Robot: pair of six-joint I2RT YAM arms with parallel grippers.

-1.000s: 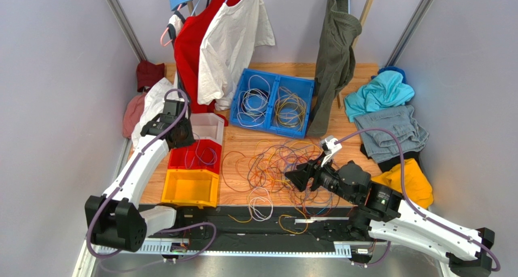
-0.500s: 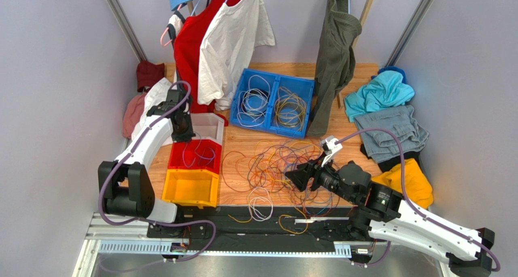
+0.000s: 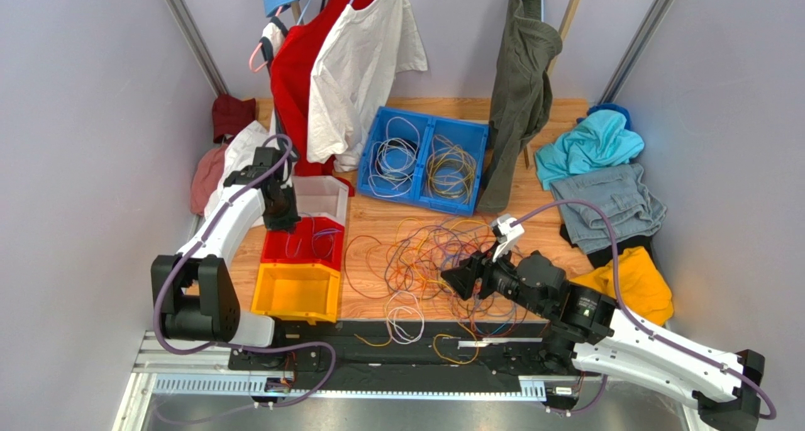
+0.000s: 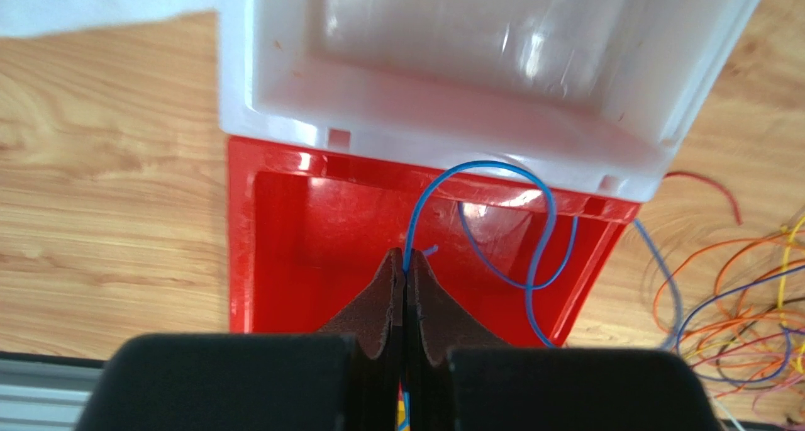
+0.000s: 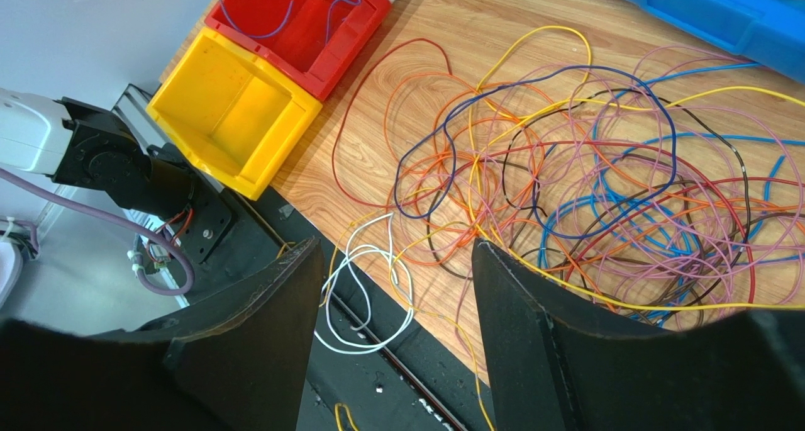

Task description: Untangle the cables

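Observation:
The cables (image 3: 444,254) lie as a many-coloured tangle on the wooden table, also spread across the right wrist view as cables (image 5: 605,195). One blue cable (image 4: 484,163) loops over the red bin (image 4: 312,223), and my left gripper (image 4: 406,266) is shut on its end. From above, the left gripper (image 3: 281,216) hangs at the red bin's (image 3: 283,254) back left edge. My right gripper (image 3: 460,280) stands open with nothing between its fingers, above the tangle's near side. In its own view the right gripper (image 5: 397,245) frames a loose white cable (image 5: 364,289).
A white bin (image 3: 321,197) stands behind the red one, a yellow bin (image 3: 296,291) in front. A blue tray (image 3: 425,162) with coiled cables sits at the back. Clothes hang behind and pile at the right (image 3: 605,195). The black rail (image 3: 397,355) runs along the near edge.
The left arm has swung its elbow toward the back and the gripper, still shut on the blue cable, has shifted slightly nearer over the red bin. The right gripper has sunk a little.

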